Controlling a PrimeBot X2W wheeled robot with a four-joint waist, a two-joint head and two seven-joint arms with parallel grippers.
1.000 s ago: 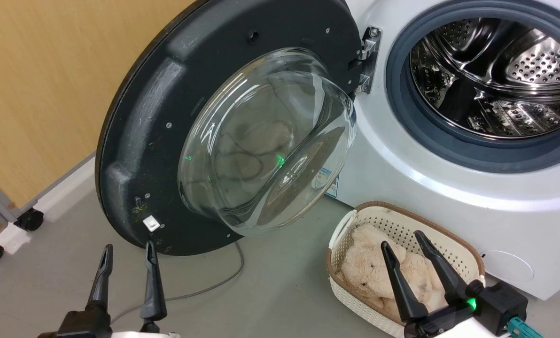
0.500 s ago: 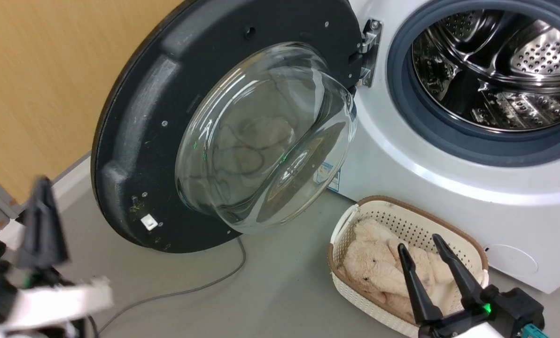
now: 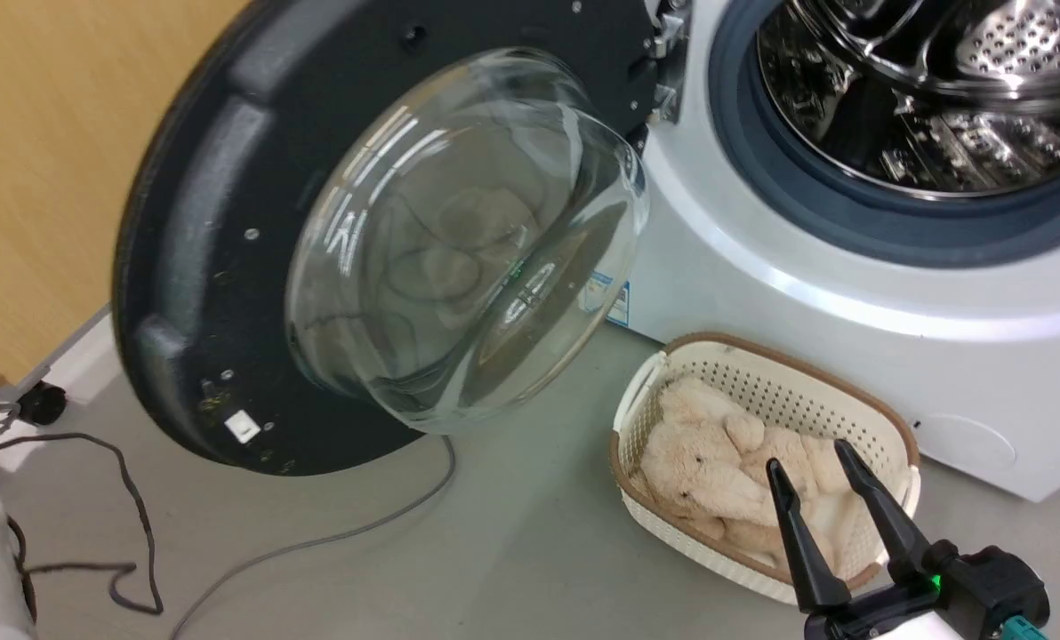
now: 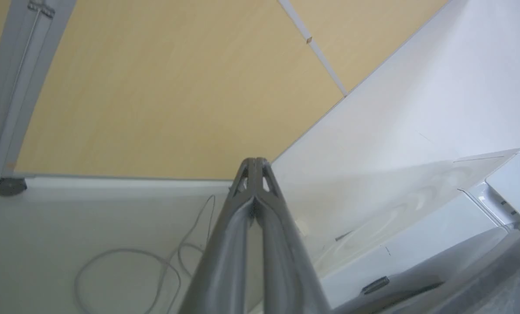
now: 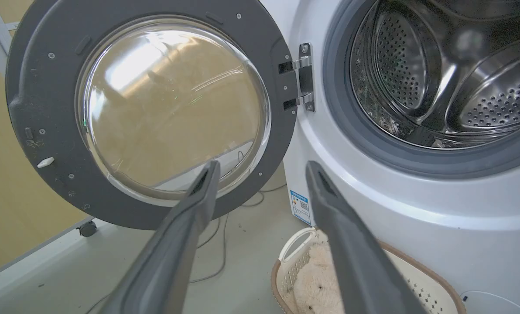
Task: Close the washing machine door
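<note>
The washing machine door (image 3: 201,222) stands swung wide open to the left of the washing machine (image 3: 806,329), its black inner face and clear glass bowl (image 3: 459,240) turned toward me. The steel drum (image 3: 921,98) lies open behind its grey rubber ring. In the right wrist view the door (image 5: 37,100) hangs on its hinge (image 5: 303,78) beside the machine (image 5: 351,209). My right gripper (image 3: 807,455) hovers open over the basket, well short of the door; its fingers (image 5: 262,165) hold nothing. My left gripper (image 4: 255,163) is shut on nothing, pointing at the yellow wall beside the machine's white side (image 4: 417,109).
A cream perforated basket (image 3: 734,342) of plush toys sits on the floor in front of the machine. A grey cable (image 3: 317,538) trails across the floor below the door. A castor (image 3: 41,402) of a wheeled frame stands by the wall at the left.
My left gripper has shut and swung left, out of the lower left of the head view. The head camera has shifted. The right gripper stays open over the basket.
</note>
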